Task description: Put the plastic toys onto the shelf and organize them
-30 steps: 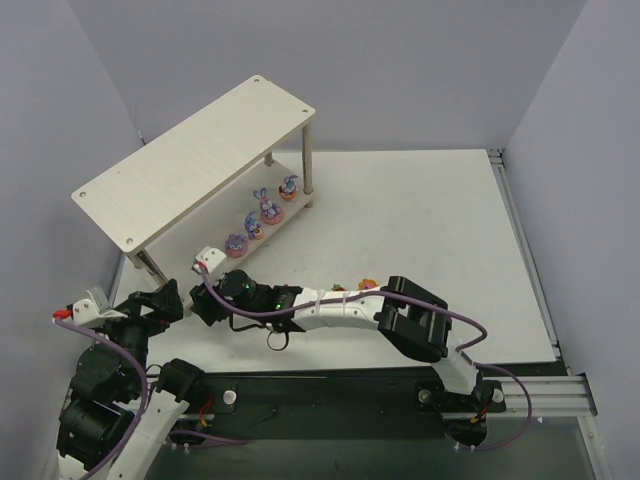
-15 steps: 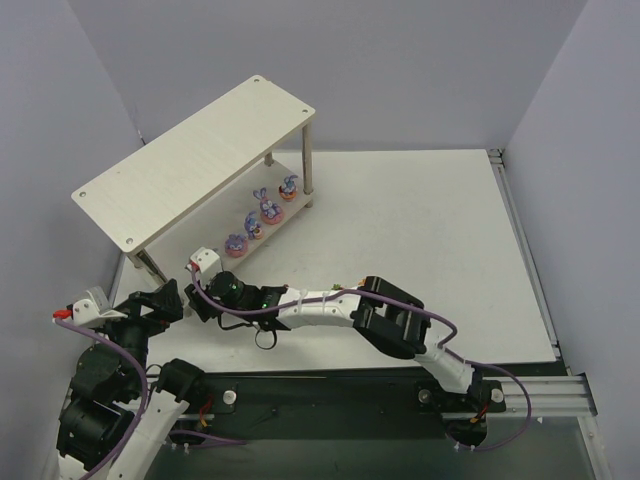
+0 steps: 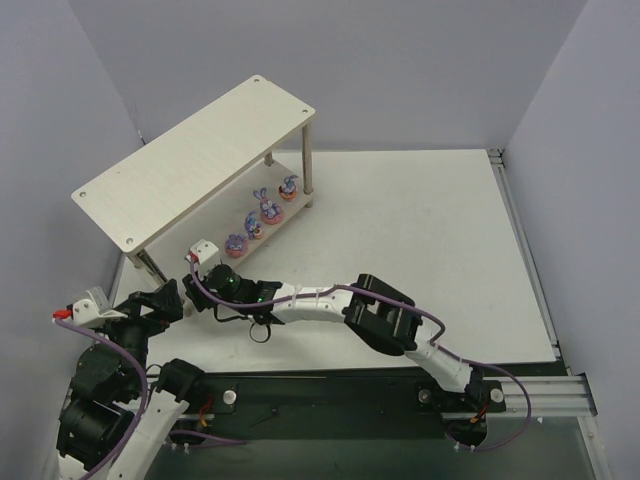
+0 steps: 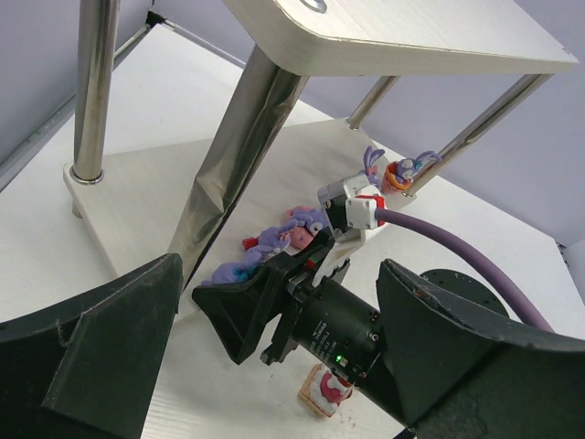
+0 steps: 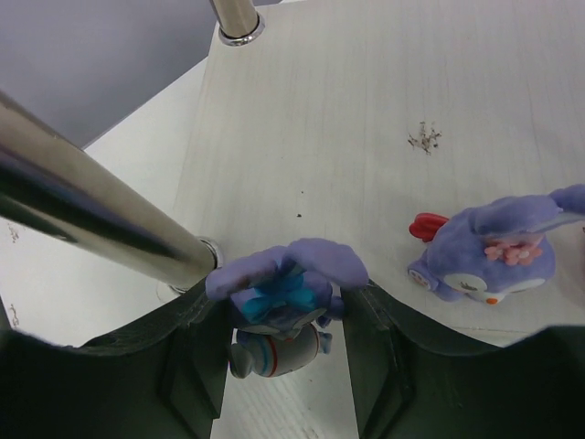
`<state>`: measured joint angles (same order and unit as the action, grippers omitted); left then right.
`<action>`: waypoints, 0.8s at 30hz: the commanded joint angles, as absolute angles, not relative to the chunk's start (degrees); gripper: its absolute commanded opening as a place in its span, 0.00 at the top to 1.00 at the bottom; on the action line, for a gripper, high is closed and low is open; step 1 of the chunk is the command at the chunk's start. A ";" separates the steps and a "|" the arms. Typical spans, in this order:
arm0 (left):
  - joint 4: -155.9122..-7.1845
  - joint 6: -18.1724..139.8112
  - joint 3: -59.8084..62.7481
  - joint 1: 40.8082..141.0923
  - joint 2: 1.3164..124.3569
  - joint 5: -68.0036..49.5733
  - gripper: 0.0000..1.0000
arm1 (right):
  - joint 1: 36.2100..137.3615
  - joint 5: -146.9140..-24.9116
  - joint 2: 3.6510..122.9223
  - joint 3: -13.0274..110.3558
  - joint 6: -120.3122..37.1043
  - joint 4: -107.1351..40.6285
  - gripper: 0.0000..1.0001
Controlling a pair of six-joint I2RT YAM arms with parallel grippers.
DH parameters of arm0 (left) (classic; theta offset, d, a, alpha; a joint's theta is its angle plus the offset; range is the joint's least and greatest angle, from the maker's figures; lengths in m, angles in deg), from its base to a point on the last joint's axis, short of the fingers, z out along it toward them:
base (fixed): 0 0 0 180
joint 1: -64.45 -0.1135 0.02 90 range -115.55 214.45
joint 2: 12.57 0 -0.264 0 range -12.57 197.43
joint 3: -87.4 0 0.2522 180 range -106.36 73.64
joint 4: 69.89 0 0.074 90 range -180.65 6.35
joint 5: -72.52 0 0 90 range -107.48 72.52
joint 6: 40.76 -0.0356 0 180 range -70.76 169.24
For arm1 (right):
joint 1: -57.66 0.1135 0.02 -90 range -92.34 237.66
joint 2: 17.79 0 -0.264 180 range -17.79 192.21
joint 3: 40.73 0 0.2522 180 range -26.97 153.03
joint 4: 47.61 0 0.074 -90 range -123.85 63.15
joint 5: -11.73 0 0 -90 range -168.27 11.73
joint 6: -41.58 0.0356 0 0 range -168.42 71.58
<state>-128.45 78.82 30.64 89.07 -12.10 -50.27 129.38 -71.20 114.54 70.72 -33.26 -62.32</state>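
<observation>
The shelf (image 3: 190, 165) stands at the back left, and several purple-blue bunnies (image 3: 262, 216) line the front edge of its lower board. My right gripper (image 3: 200, 285) reaches to the near end of that board, shut on a purple bunny with a blue bow (image 5: 279, 293). It holds the bunny just over the board (image 5: 366, 110), beside a metal leg (image 5: 91, 215). Another bunny (image 5: 489, 251) stands on the board to its right. My left gripper (image 4: 279, 270) is open and holds nothing, just left of the right gripper and higher. A red-pink toy (image 4: 326, 389) lies on the table under the right wrist.
The shelf's top board (image 4: 411, 37) overhangs the right gripper. Its legs (image 4: 238, 151) stand close on the left. Grey walls enclose the white table (image 3: 430, 230). The right arm's purple cable (image 4: 457, 251) runs across the left wrist view.
The right arm has stretched further left and down toward the shelf's near end, carrying the bunny. The left arm has not moved.
</observation>
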 commanded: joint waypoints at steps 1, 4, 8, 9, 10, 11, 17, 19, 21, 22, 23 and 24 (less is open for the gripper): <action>-127.07 78.33 30.22 89.06 -14.85 -50.96 0.03 | 129.03 -70.01 115.97 74.98 -32.33 -64.70 0.88; -127.24 78.33 30.13 89.06 -14.94 -51.05 0.03 | 128.85 -69.75 116.77 75.68 -32.07 -64.44 0.88; -127.25 78.33 30.22 89.06 -15.03 -51.14 0.03 | 128.41 -69.83 117.64 76.47 -31.46 -64.09 0.88; -127.25 78.33 30.22 89.06 -15.03 -51.14 0.03 | 128.41 -69.92 117.82 76.56 -31.37 -64.00 0.87; -127.25 78.42 30.13 89.06 -15.03 -51.14 0.03 | 128.41 -69.84 117.91 76.83 -31.37 -63.91 0.87; -127.33 78.42 30.22 89.15 -15.03 -51.14 0.03 | 128.32 -69.92 118.00 76.92 -31.28 -63.82 0.85; -127.33 78.42 30.22 89.15 -15.03 -51.23 0.03 | 128.32 -69.75 119.05 78.76 -30.67 -62.42 0.79; -127.33 78.42 30.22 89.06 -15.03 -51.23 0.03 | 128.24 -69.57 119.57 79.46 -30.49 -61.98 0.76; -127.42 78.42 30.22 89.15 -15.03 -51.31 0.03 | 128.24 -69.40 119.75 80.25 -30.31 -61.19 0.74; -127.42 78.42 30.13 89.06 -15.03 -51.31 0.03 | 128.24 -69.22 119.75 80.26 -30.23 -61.10 0.73; -127.42 78.42 30.22 89.06 -15.03 -51.31 0.03 | 128.24 -69.05 119.84 80.26 -30.23 -61.01 0.71; -127.42 78.42 30.13 89.06 -15.03 -51.31 0.03 | 128.24 -69.04 119.76 80.26 -30.05 -61.01 0.69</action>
